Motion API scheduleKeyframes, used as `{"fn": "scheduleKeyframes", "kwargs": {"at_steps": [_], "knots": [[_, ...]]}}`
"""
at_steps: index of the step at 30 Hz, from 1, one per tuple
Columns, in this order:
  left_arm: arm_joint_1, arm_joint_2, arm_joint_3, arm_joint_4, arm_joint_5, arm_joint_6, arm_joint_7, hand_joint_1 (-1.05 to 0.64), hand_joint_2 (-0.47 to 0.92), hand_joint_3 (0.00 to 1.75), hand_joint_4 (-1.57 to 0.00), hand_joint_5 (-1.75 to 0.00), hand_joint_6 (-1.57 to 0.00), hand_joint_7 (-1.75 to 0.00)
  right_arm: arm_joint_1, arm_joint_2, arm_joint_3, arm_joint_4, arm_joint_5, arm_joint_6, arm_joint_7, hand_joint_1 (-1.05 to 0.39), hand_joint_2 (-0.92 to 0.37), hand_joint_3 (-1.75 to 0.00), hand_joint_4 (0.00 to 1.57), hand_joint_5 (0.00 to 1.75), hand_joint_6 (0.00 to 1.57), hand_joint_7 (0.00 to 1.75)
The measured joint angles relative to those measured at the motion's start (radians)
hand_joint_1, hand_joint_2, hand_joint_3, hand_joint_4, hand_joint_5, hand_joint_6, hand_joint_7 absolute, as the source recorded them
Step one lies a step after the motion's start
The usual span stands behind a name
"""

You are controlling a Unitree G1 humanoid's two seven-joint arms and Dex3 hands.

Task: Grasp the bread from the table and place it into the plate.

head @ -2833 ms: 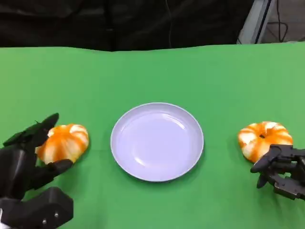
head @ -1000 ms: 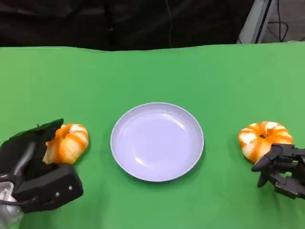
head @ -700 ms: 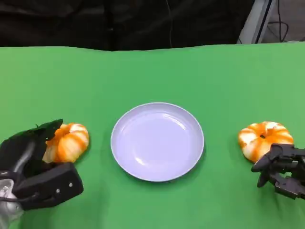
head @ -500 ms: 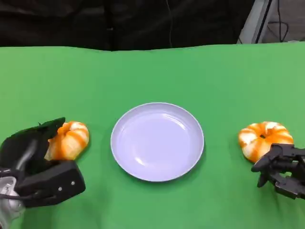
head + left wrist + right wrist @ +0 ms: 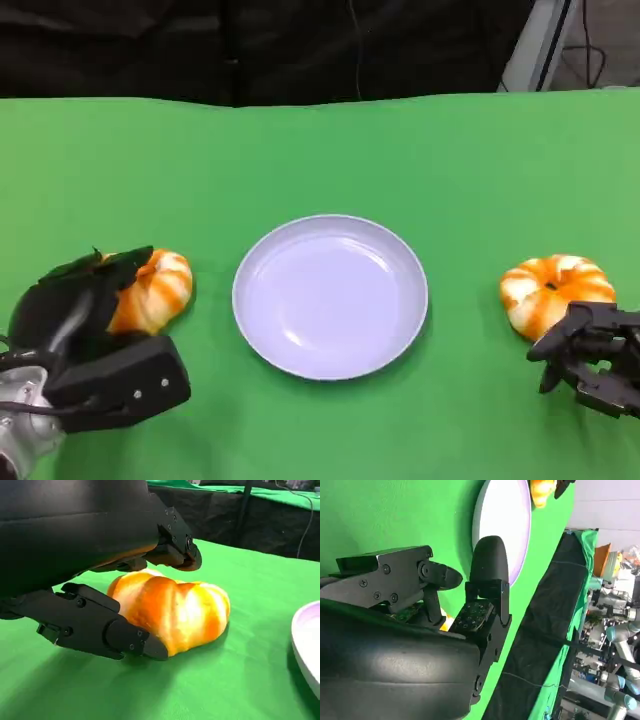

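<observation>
Table [image 5: 320,150]: green cloth over the whole working surface, dark backdrop along the far edge

Plate [image 5: 330,297]: round, pale lavender-white, centre of table, nothing on it. Its rim also shows in the left wrist view [image 5: 306,645]

Left hand [image 5: 85,320]: at about 9 o'clock from the plate, near the table's near-left corner. Open round the left bread [image 5: 155,290]; fingers [image 5: 172,545] curve over its top, and the thumb is at its near side low down. Not gripping it yet

Left bread: orange-and-white pumpkin-shaped bun, well apart from the plate rim. In the left wrist view [image 5: 172,611] it sits close to the cloth; cannot tell whether it is touching or raised

Right hand [image 5: 590,360]: at about 4 o'clock from the plate, fingers curled in, holding nothing

Right bread [image 5: 555,290]: same kind of bun, at 3 o'clock from the plate, on the table just beyond the right hand's fingers
</observation>
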Motion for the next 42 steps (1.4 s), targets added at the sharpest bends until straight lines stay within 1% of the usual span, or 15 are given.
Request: {"fn": "scheduleKeyframes", "kwargs": {"at_steps": [12,15,18,21,25,26,29,30,32,33,34,36,38,39,42], "knots": [[-0.027,-0.009,-0.029,0.011,0.0,0.042,-0.046,-0.11,0.85,0.0,-0.31,0.0,-0.35,0.0,0.0,0.0,0.0,-0.003,0.0,0.0,-0.003,0.07,-0.89,-0.5,0.88,1.38,0.97,0.9],[-0.033,-0.011,-0.033,0.011,0.001,0.056,-0.067,-0.08,0.87,0.01,-0.34,-0.01,-0.37,-0.01,0.0,0.0,0.0,-0.003,0.0,-0.001,-0.006,0.07,-0.89,-0.5,0.87,1.38,0.96,0.9],[-0.034,-0.013,-0.039,0.011,0.001,0.066,-0.067,-0.05,0.91,0.03,-0.41,-0.03,-0.43,-0.03,0.0,0.0,0.0,-0.003,0.0,-0.001,-0.005,0.06,-0.89,-0.5,0.87,1.37,0.96,0.9],[-0.035,-0.016,-0.04,0.012,0.001,0.076,-0.067,-0.04,0.92,0.09,-0.51,-0.05,-0.52,-0.04,0.0,0.0,0.0,-0.003,0.0,-0.001,-0.005,0.07,-0.89,-0.51,0.87,1.37,0.96,0.9],[-0.037,-0.02,-0.039,0.014,-0.002,0.086,-0.067,-0.06,0.92,0.17,-0.58,-0.07,-0.61,-0.06,0.0,0.0,0.0,-0.003,0.0,-0.001,-0.005,0.08,-0.89,-0.51,0.87,1.37,0.96,0.9],[-0.037,-0.021,-0.038,0.014,-0.004,0.087,-0.068,-0.09,0.92,0.25,-0.62,-0.08,-0.67,-0.07,0.0,0.0,0.0,-0.003,0.0,-0.001,-0.005,0.08,-0.9,-0.51,0.87,1.37,0.96,0.9],[-0.038,-0.025,-0.032,0.015,-0.014,0.087,-0.08,-0.12,0.92,0.33,-0.7,-0.11,-0.75,-0.09,0.0,0.0,0.0,-0.003,0.0,-0.001,-0.006,0.08,-0.9,-0.5,0.87,1.36,0.96,0.9],[-0.039,-0.025,-0.03,0.015,-0.014,0.087,-0.085,-0.13,0.92,0.36,-0.69,-0.29,-0.8,-0.11,0.0,0.0,0.0,-0.003,0.0,-0.001,-0.007,0.08,-0.9,-0.5,0.88,1.36,0.96,0.9],[-0.039,-0.027,-0.025,0.015,-0.02,0.085,-0.087,-0.13,0.92,0.38,-0.54,-0.79,-0.85,-0.17,0.0,0.0,0.0,-0.003,0.0,-0.001,-0.007,0.08,-0.9,-0.5,0.88,1.36,0.96,0.9],[-0.039,-0.028,-0.02,0.016,-0.026,0.083,-0.087,-0.12,0.92,0.37,-0.48,-1.07,-0.83,-0.33,0.0,0.0,0.0,-0.003,0.0,-0.001,-0.007,0.07,-0.9,-0.5,0.88,1.36,0.96,0.9],[-0.039,-0.03,-0.013,0.018,-0.036,0.08,-0.087,-0.12,0.92,0.37,-0.44,-1.2,-0.74,-0.56,0.0,0.0,0.0,-0.004,0.0,-0.001,-0.006,0.07,-0.9,-0.5,0.88,1.37,0.96,0.9],[-0.039,-0.033,0.001,0.018,-0.05,0.077,-0.087,-0.12,0.92,0.38,-0.37,-1.43,-0.58,-0.95,0.0,0.0,0.0,-0.005,0.001,-0.001,-0.005,0.07,-0.9,-0.49,0.88,1.36,0.96,0.9],[-0.039,-0.035,0.008,0.019,-0.055,0.074,-0.086,-0.12,0.92,0.4,-0.34,-1.52,-0.53,-1.08,0.0,0.0,0.0,-0.006,0.001,-0.001,-0.007,0.06,-0.91,-0.48,0.88,1.36,0.96,0.9],[-0.039,-0.036,0.011,0.019,-0.056,0.074,-0.086,-0.13,0.92,0.41,-0.31,-1.57,-0.49,-1.18,0.0,0.0,0.0,-0.006,0.0,-0.001,-0.009,0.06,-0.91,-0.48,0.88,1.36,0.96,0.9],[-0.039,-0.037,0.015,0.019,-0.056,0.073,-0.084,-0.13,0.92,0.41,-0.28,-1.64,-0.45,-1.28,0.0,0.0,0.0,-0.006,0.0,-0.001,-0.012,0.06,-0.91,-0.47,0.87,1.36,0.96,0.89]]}}
